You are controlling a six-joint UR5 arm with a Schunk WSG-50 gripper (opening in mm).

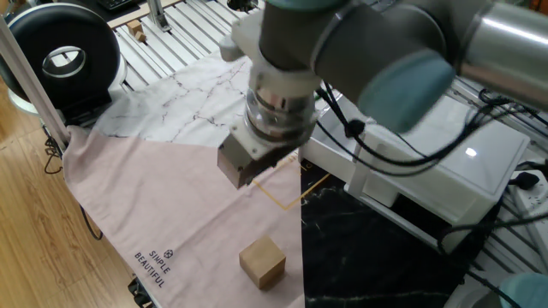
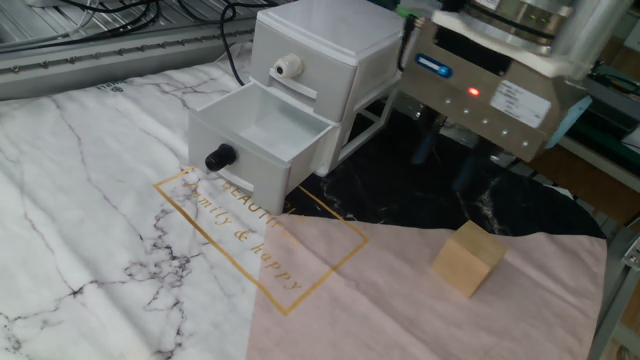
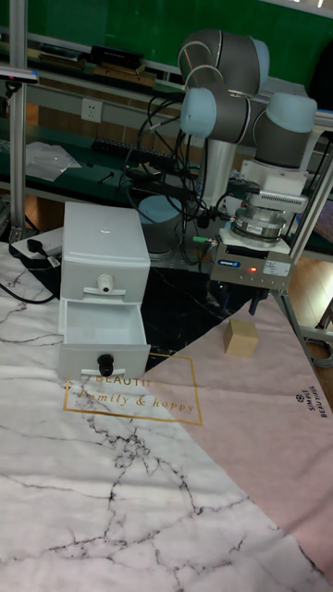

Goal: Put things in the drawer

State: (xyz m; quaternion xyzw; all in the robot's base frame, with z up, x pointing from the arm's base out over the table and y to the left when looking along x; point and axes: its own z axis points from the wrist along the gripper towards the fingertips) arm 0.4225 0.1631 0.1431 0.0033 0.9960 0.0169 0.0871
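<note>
A white two-drawer cabinet (image 3: 102,242) stands at the edge of a marble-print mat (image 2: 90,230); every place below is given relative to this cabinet. Its lower drawer (image 2: 262,138), the one with a black knob (image 2: 219,157), is pulled out toward the mat and looks empty. The upper drawer, with a white knob (image 2: 287,67), is closed.

A large grey UR5 arm (image 1: 377,43) reaches down beside the cabinet. Its gripper (image 2: 447,166) hangs off the cabinet's side, away from the open drawer front, above a black marble-print sheet (image 2: 420,205). Two dark fingers (image 2: 464,173) point downward with a clear gap between them, so the claw appears spread and holds nothing, though the fingertips are partly shadowed and hard to read.

A small light-tan wooden cube (image 2: 468,259) sits on a pink cloth (image 1: 163,214), further out from the cabinet than the gripper, on the same side, well apart from the open drawer. It rests flat and is not touched by anything.

The step in hand is likely the approach to grasp the cube. To do it well, the gripper should centre directly over the cube, turn so its fingers face two opposite flat sides, descend straight with fingers wide, and close only once they straddle the cube, without dragging the loose cloth.
</note>
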